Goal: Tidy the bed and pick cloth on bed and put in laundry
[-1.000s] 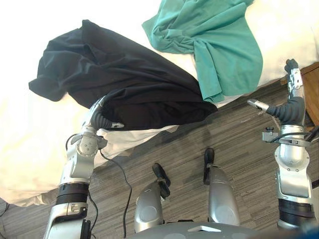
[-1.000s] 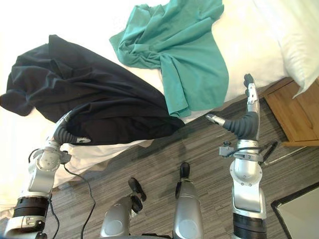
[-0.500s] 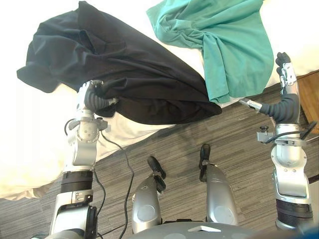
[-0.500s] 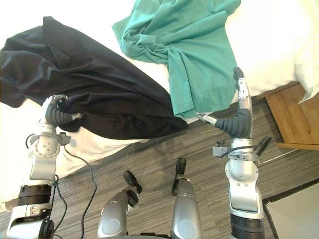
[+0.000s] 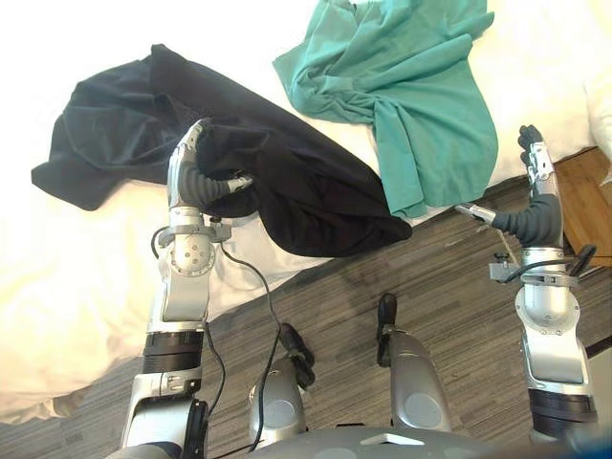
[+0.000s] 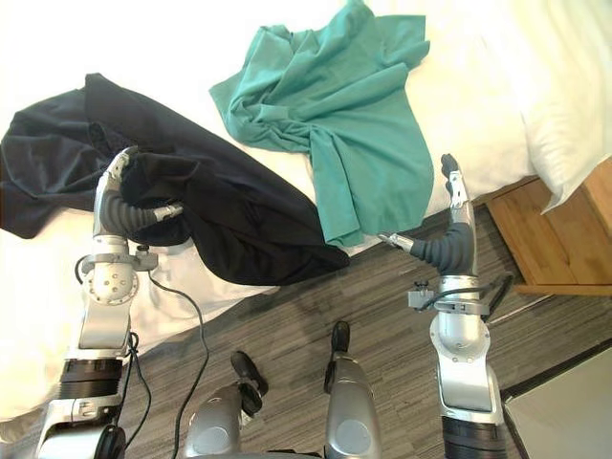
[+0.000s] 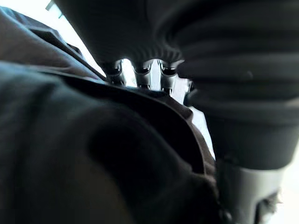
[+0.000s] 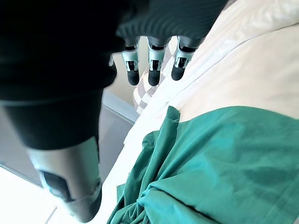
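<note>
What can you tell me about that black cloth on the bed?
The black cloth looks soft, matte and heavily creased, and is probably a garment. It lies spread across the white bed. Its middle is bunched up against the robot's left hand, which sits in its folds. One end lies flat on the sheet. The other narrows to a corner that hangs over the bed's edge, close to the green cloth.

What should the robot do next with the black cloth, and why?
Probably raise the left hand and draw the black cloth off the bed: the hand is tucked into it, yet most of it lies there. The open right hand, by the green shirt, holds nothing.
</note>
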Motion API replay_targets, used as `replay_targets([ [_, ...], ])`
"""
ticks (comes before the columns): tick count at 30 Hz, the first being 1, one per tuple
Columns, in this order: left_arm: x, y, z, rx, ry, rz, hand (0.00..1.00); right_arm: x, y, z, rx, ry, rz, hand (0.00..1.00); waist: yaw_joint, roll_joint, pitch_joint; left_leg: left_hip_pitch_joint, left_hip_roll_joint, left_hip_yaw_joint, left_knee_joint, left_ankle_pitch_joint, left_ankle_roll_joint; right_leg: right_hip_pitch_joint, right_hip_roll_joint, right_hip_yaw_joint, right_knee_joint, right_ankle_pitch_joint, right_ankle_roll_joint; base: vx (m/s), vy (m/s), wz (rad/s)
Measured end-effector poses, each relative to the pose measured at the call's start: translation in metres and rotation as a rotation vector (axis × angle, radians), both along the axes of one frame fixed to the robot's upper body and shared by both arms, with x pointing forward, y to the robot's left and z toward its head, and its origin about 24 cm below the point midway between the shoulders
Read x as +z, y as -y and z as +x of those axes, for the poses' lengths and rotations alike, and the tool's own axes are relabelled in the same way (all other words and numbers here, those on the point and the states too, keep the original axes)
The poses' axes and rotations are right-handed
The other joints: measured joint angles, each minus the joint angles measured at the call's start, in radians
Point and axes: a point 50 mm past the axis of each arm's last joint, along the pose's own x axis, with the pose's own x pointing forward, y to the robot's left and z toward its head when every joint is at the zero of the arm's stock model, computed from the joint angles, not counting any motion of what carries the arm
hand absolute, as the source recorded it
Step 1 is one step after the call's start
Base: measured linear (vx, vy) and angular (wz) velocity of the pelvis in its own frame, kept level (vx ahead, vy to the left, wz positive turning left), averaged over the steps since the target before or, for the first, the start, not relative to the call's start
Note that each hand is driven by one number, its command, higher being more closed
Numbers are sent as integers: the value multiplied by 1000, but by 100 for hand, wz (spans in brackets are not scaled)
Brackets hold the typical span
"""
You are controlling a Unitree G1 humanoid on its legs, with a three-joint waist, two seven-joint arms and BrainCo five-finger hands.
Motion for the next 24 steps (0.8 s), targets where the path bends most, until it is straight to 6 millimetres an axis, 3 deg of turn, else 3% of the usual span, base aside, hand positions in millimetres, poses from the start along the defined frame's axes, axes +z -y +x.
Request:
replay_targets([
  [5, -8, 14, -6, -19, -8, 3, 0, -3, 1, -2, -4, -12, 1, 0, -5, 2, -17, 17, -2, 0, 0, 0, 0, 23, 1, 3, -18, 1, 2, 16, 0, -2],
  [12, -3, 15, -3, -8, 8, 8, 0, -3, -3, -1, -1, -2, 39, 0, -8, 2, -19, 5, 0, 4, 1, 0, 0, 9, 0, 8, -21, 2, 4, 0, 0, 0],
  [15, 14, 13, 10, 17, 38, 50, 0, 3, -5, 1, 9, 28, 39, 0, -5, 2, -19, -35, 8, 12, 7, -1, -1, -30, 3, 8, -21, 12, -1, -21, -3, 2],
  [24, 14, 10, 51, 56, -82, 132, 0, 34, -11, -1, 52, 182, 68, 0, -4, -2, -17, -145, 55, 54, 109, -38, -3, -130, 20, 36, -6, 16, -2, -27, -13, -9],
])
